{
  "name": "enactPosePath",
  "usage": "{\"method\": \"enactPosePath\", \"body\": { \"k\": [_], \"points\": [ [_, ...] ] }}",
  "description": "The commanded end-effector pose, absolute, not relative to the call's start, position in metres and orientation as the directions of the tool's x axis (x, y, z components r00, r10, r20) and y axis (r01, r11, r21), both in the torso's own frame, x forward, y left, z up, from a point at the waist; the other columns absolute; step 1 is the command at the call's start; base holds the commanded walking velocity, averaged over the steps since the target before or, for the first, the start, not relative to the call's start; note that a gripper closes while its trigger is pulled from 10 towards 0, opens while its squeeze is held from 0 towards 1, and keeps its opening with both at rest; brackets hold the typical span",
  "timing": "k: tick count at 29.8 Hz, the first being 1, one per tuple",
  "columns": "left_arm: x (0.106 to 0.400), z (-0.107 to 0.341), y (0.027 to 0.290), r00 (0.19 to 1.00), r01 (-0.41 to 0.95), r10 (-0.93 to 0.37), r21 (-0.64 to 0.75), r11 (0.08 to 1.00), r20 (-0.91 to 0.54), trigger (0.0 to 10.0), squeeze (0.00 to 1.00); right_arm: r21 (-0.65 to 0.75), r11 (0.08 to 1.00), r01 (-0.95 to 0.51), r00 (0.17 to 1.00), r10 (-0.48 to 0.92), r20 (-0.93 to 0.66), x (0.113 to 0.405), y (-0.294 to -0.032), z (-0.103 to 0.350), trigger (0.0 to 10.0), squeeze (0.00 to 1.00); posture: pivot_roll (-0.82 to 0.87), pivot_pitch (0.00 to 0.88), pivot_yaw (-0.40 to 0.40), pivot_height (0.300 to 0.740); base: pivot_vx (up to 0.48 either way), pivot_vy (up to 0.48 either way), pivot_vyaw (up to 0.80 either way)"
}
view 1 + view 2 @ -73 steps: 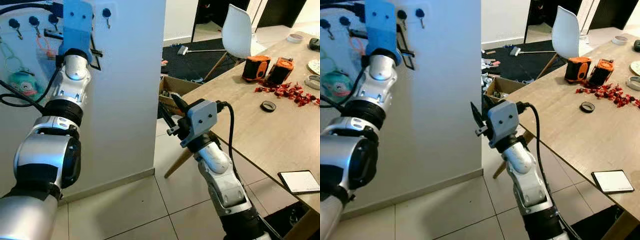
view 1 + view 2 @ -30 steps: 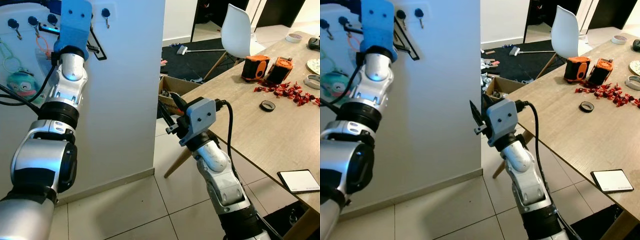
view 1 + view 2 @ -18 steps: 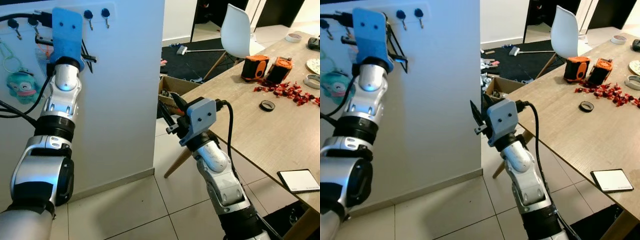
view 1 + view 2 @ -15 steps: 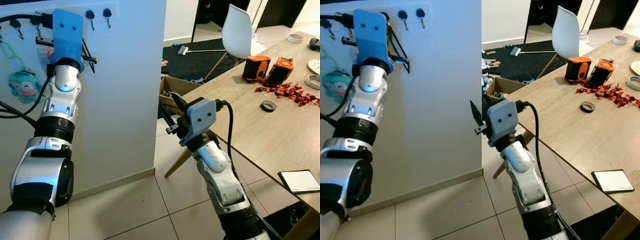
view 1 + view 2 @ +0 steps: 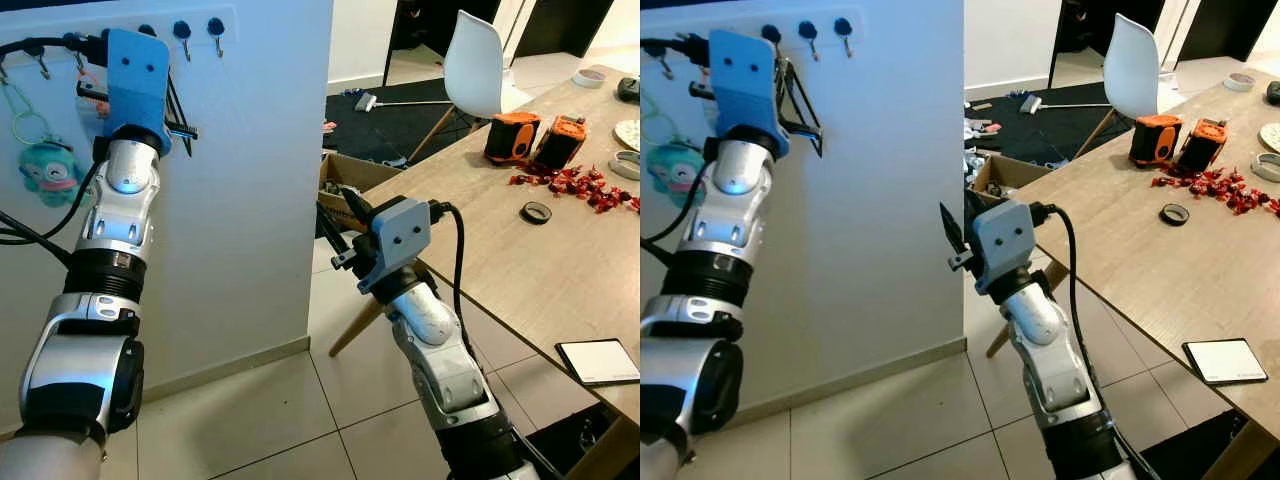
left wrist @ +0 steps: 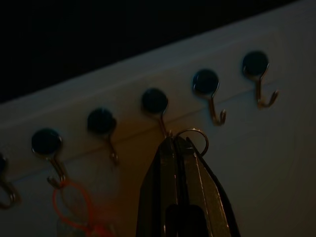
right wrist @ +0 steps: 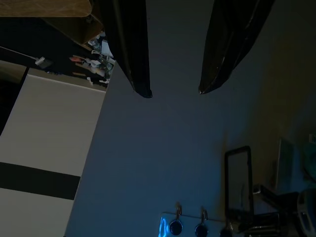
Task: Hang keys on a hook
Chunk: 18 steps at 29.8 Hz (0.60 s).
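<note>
the left gripper [image 6: 178,143], pinched on a key ring [image 6: 192,140] just beside a wall hook [image 6: 157,106], next must loop it over; right gripper [image 7: 174,91] idle, fingers apart.

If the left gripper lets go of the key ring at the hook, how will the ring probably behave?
The key ring looks like thin stiff wire, so it likely keeps its shape. Pinched by the left gripper beside a small hook, it seems light and may swing or slip off.

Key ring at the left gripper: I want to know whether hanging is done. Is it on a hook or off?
Cannot tell. The left gripper, shut on the key ring, holds it right beside a hook; the dark view hides any overlap.
</note>
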<state>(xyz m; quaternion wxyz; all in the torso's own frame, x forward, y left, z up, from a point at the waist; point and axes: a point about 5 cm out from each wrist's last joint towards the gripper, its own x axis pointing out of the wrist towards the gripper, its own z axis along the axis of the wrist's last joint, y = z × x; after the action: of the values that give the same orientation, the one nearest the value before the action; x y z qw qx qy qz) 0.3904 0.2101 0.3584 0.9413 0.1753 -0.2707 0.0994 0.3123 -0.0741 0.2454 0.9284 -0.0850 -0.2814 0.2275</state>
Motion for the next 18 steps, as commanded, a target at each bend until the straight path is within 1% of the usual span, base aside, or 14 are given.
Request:
{"method": "enactPosePath", "body": {
  "k": [1,2,8,11,18],
  "points": [
    [0.392,0.355,0.215,0.838,-0.323,0.134,0.282,0.904,0.528,10.0,0.00,-0.288,0.879,-0.379,0.741,0.475,0.475,0.311,-0.073,0.241,10.0,0.00,0.03,0.213,0.043,0.740,0.000,0.000,0.00],
    [0.393,0.358,0.218,0.833,-0.349,0.164,0.272,0.897,0.528,10.0,0.00,-0.287,0.880,-0.379,0.741,0.474,0.475,0.312,-0.073,0.241,10.0,0.00,0.03,0.212,0.042,0.740,0.000,0.000,0.00],
    [0.396,0.363,0.218,0.831,-0.368,0.184,0.270,0.890,0.526,10.0,0.00,-0.288,0.879,-0.380,0.739,0.476,0.477,0.312,-0.072,0.241,10.0,0.00,0.03,0.212,0.043,0.740,0.000,0.000,0.00],
    [0.400,0.369,0.217,0.828,-0.398,0.223,0.258,0.881,0.515,10.0,0.00,-0.288,0.879,-0.379,0.739,0.475,0.478,0.312,-0.072,0.242,10.0,0.00,0.02,0.213,0.044,0.740,0.000,0.000,0.00],
    [0.402,0.381,0.208,0.819,-0.385,0.206,0.246,0.890,0.535,10.0,0.00,-0.291,0.881,-0.374,0.742,0.472,0.476,0.311,-0.074,0.241,10.0,0.00,0.01,0.208,0.048,0.740,0.000,0.000,0.00]
  ]
}}
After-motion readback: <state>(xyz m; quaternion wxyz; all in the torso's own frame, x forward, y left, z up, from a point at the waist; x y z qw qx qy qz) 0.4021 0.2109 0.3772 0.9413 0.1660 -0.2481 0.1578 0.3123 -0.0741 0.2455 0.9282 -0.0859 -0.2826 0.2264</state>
